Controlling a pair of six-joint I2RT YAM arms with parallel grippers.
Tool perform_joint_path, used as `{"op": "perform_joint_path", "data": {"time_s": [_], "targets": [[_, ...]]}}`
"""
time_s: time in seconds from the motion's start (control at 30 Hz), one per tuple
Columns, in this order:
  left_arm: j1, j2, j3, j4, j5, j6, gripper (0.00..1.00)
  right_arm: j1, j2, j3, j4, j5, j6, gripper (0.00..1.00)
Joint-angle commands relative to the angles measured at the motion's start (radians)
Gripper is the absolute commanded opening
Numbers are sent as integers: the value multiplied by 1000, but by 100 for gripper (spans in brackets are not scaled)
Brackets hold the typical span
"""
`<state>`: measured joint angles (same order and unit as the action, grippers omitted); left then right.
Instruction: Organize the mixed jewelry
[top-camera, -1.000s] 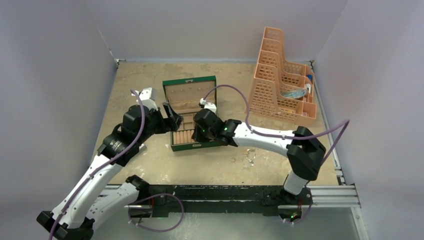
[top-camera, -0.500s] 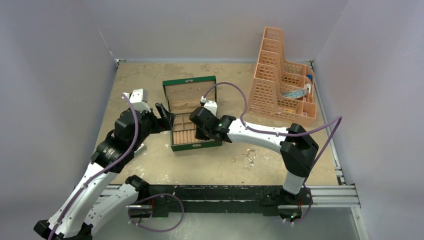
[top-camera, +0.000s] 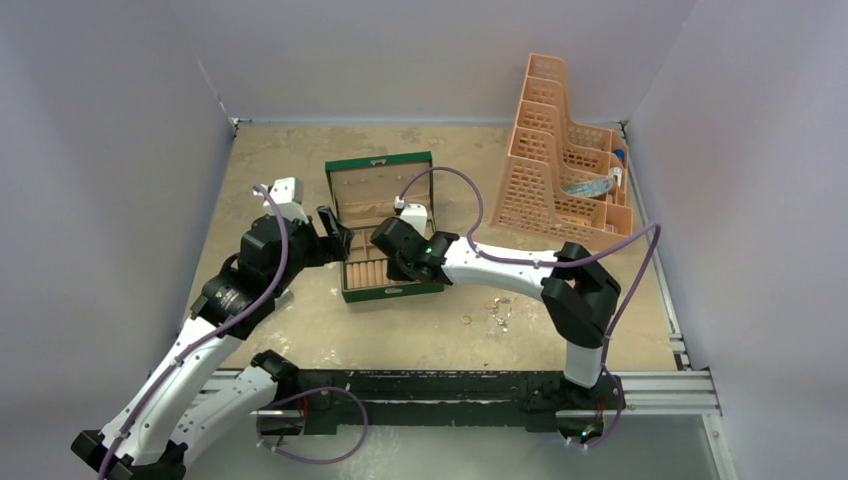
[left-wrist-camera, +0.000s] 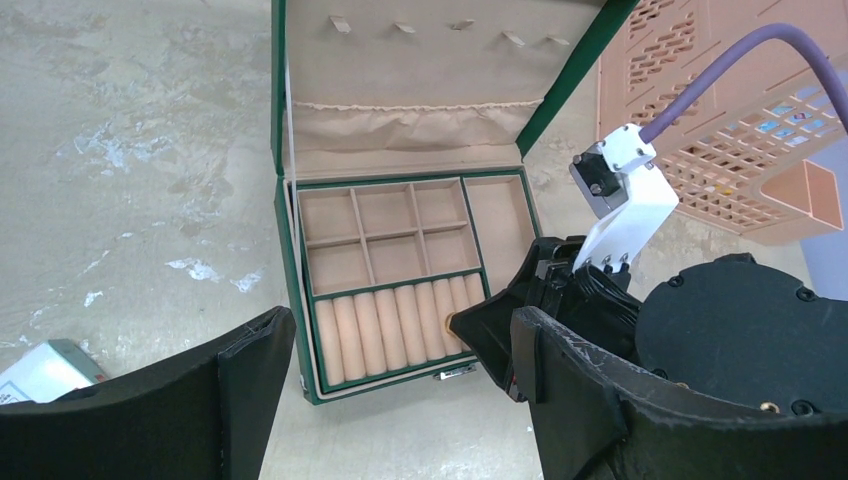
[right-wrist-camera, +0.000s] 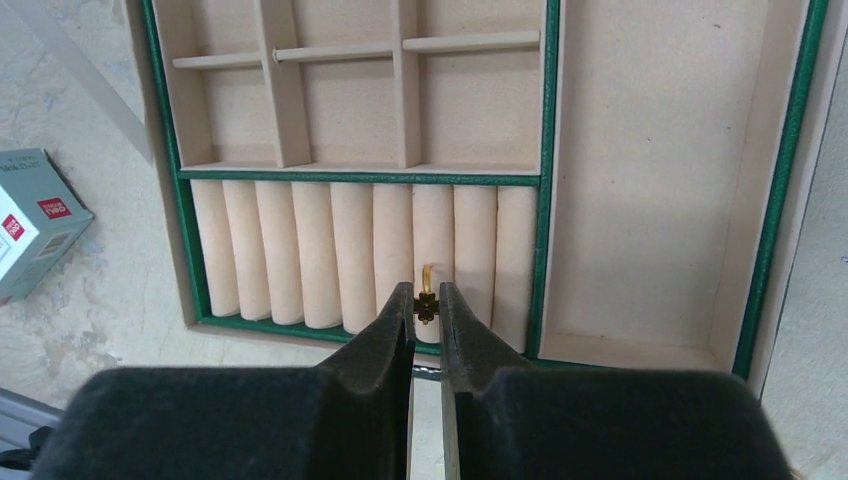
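Note:
My right gripper (right-wrist-camera: 427, 300) is shut on a small gold ring (right-wrist-camera: 427, 290) with a dark clover-shaped top. It holds the ring over the right end of the beige ring rolls (right-wrist-camera: 320, 250) in the open green box (top-camera: 378, 190). The ring (left-wrist-camera: 449, 322) also shows at that gripper's tip in the left wrist view. My left gripper (left-wrist-camera: 398, 335) stands wide open just left of the box's front, with nothing between its fingers. More of the mixed jewelry (top-camera: 498, 310), gold rings and a silvery piece, lies on the table right of the box.
A pink slotted desk organizer (top-camera: 565, 150) stands at the back right. A small white carton (right-wrist-camera: 30, 220) lies on the table left of the box. The box's upper compartments (left-wrist-camera: 385, 235) and its long side bay (right-wrist-camera: 650, 170) hold nothing.
The right gripper has come down a little over the ring rolls with the ring. The left gripper has drawn back slightly left from the box, still open.

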<state>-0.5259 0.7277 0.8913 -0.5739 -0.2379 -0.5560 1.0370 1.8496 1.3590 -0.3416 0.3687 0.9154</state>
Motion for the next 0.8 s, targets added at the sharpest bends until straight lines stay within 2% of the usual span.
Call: {"op": "perform_joint_path", "data": {"time_s": [0.0,0.5,0.77], "targets": [[3,3,7,31,1,16,79,1,-43,20,-51,87,0,8],[1,5,2,26,9,16,79,0,-26,28,-87,149,10,7],[2,9,0,23,18,18,79,0,10,6,-30,112,-43,8]]}}
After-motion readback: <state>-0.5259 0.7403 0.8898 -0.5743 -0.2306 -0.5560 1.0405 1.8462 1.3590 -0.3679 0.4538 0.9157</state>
